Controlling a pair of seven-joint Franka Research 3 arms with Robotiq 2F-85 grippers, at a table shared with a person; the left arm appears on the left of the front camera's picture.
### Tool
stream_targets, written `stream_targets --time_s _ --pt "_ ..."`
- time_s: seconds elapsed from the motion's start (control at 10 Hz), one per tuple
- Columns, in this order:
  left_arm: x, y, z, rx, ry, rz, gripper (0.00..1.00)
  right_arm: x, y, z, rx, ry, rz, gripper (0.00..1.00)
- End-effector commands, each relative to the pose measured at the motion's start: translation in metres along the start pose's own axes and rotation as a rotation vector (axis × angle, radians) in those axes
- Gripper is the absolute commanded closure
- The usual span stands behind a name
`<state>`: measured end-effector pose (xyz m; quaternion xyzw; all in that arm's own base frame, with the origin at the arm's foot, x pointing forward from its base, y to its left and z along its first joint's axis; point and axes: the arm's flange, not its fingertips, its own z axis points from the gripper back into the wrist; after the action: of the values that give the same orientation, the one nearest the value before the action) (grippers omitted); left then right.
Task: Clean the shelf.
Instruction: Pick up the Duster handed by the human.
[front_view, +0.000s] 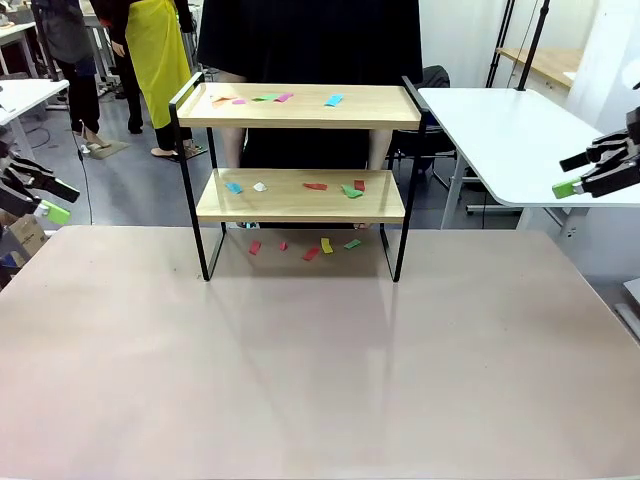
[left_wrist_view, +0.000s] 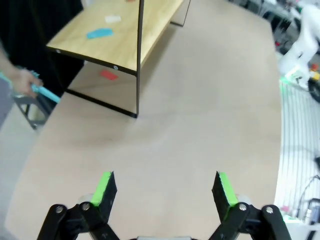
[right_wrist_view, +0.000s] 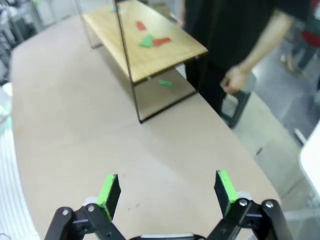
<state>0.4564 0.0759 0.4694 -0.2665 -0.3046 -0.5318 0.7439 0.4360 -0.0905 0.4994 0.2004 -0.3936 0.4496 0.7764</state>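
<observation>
Shelf (front_view: 385, 108): upright at the far middle of the counter (front_view: 320, 370), two wooden boards in a thin black frame, open toward the robot
Scraps (front_view: 316, 186): coloured paper bits, lying flat on both boards and on the counter beneath the frame
Left end effector (front_view: 58, 200): hangs at the counter's left edge, well apart from the shelf, fingers spread wide, nothing between them
Right end effector (front_view: 568, 174): hangs off the right edge, likewise spread wide and empty
Step in hand (judged): the approach, with no scrap touched yet and the whole task ahead
Doing it well (judged): enter from the open front, between the side rails; go in low and level on the lower board, where headroom under the top board looks tight; flat paper gives little to pinch, so sweeping bits toward the front edge with a pad may serve better; stay off the frame, since so light a rack would likely slide; give each arm its own half
Risk (judged): scraps pushed off the back; contact with the person (front_view: 300, 40) standing just behind
Hands: one hand (right_wrist_view: 234, 79) hangs near the shelf's end; the other hand (left_wrist_view: 22, 81) holds a teal thing (left_wrist_view: 47, 93), kind unclear
Surface: matte pale beige, bare around the shelf
Room: white side tables (front_view: 520, 130) flank the counter; people stand farther off at left
</observation>
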Motion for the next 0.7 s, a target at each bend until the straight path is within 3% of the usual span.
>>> stream_targets --time_s 0.0,0.3,0.4,0.6 --pt "0.007 -0.008 0.006 0.007 0.03 0.046 0.0 0.009 0.006 0.004 -0.047 0.048 -0.05 0.0" --pt "-0.001 0.0 -0.002 0.005 0.024 0.018 0.0 0.009 0.006 0.004 -0.047 0.048 -0.05 0.0" --pt "-0.005 0.017 0.013 0.061 -0.105 -0.039 0.0 0.001 0.002 -0.002 -0.032 0.038 -0.037 0.0" --pt "-0.038 0.052 0.034 -0.013 -0.244 -0.029 0.0 -0.025 -0.045 0.026 0.048 -0.134 0.016 0.0"
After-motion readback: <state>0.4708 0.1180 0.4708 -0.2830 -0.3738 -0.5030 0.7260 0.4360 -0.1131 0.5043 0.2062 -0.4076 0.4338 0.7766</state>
